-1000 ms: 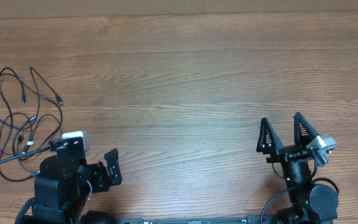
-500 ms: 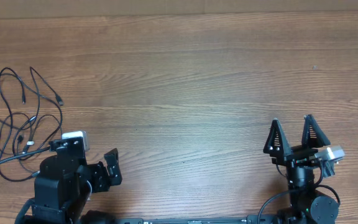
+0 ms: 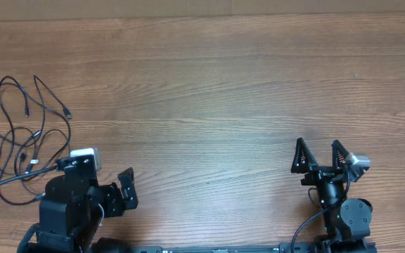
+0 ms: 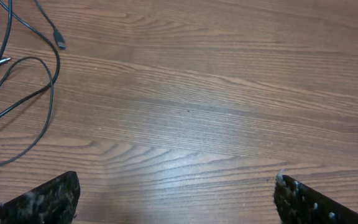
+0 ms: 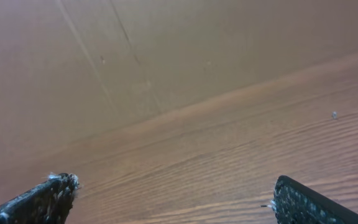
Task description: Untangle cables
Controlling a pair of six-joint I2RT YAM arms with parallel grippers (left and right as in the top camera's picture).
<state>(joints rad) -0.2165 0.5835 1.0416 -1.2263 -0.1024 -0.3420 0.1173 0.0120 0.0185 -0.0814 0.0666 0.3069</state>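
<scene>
Left pincer (image 4: 176,182) — jaws spread wide, gripping nothing. The cables (image 3: 34,135) lie bunched at the tabletop's (image 3: 209,84) left edge, near that arm. Right pincer (image 3: 318,149) — likewise wide and empty, well apart from the cables.

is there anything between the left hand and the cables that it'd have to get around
Nothing visible does. In the left wrist view, only the bare wood of the table lies between the open left hand and the cables, which lie in loose loops toward the upper left of that view.
</scene>
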